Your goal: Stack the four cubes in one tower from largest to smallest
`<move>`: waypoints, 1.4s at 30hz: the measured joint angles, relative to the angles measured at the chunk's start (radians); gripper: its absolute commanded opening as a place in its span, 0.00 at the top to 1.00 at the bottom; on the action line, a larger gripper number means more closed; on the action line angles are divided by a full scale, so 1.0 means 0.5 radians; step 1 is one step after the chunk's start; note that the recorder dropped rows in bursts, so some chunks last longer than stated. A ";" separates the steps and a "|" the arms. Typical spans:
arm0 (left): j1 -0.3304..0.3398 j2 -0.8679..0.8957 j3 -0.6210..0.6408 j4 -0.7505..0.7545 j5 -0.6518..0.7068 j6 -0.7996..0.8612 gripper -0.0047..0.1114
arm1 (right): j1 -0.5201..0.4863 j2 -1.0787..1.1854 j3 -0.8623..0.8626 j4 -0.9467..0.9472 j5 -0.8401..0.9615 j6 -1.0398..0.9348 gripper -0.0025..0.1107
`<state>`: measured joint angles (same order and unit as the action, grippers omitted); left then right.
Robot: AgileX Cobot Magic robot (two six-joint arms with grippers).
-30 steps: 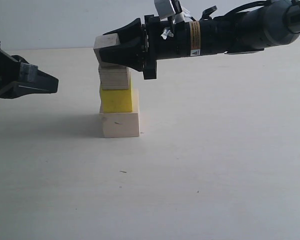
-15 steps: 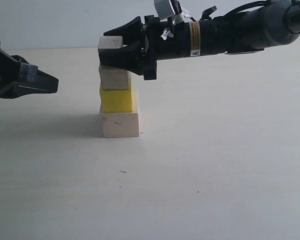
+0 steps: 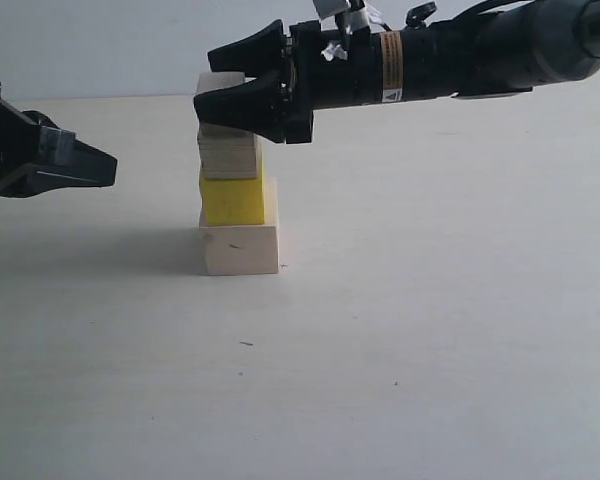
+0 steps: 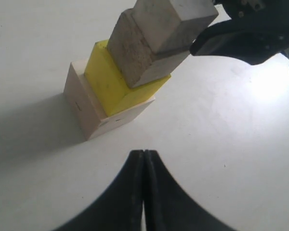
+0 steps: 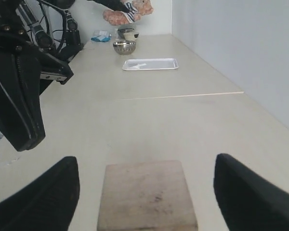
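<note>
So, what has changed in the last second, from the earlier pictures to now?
The right gripper opened its jaws, let go of the smallest cube and rose slightly. The cube was held tilted before. Now it sits level on the plywood cube. The yellow cube, the large cube and the shut left gripper stayed where they were.

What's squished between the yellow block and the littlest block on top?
The layered plywood cube sits between the yellow cube below and the smallest cube above. The exterior and left wrist views both show it.
</note>
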<state>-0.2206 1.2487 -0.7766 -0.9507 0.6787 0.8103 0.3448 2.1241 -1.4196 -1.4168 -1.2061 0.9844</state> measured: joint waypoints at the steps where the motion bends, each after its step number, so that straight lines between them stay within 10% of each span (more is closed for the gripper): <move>1: 0.000 0.000 0.000 0.000 0.000 0.000 0.96 | 0.000 -0.017 0.000 -0.005 0.000 0.021 0.33; 10: 0.000 0.000 0.000 0.000 0.012 0.000 0.96 | 0.000 -0.392 0.000 -0.086 0.023 0.242 0.39; 19: 0.000 0.000 0.000 0.000 0.035 0.000 0.96 | 0.000 -0.953 0.000 -0.582 0.775 1.096 0.97; 42: 0.000 -0.515 -0.507 0.228 -0.831 0.045 0.96 | -0.657 -2.220 0.614 -0.658 1.675 1.684 0.98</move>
<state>-0.2206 0.9911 -1.0298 -0.8369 0.2631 0.8331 0.0164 1.0142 -1.1127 -1.7457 -0.3685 1.8264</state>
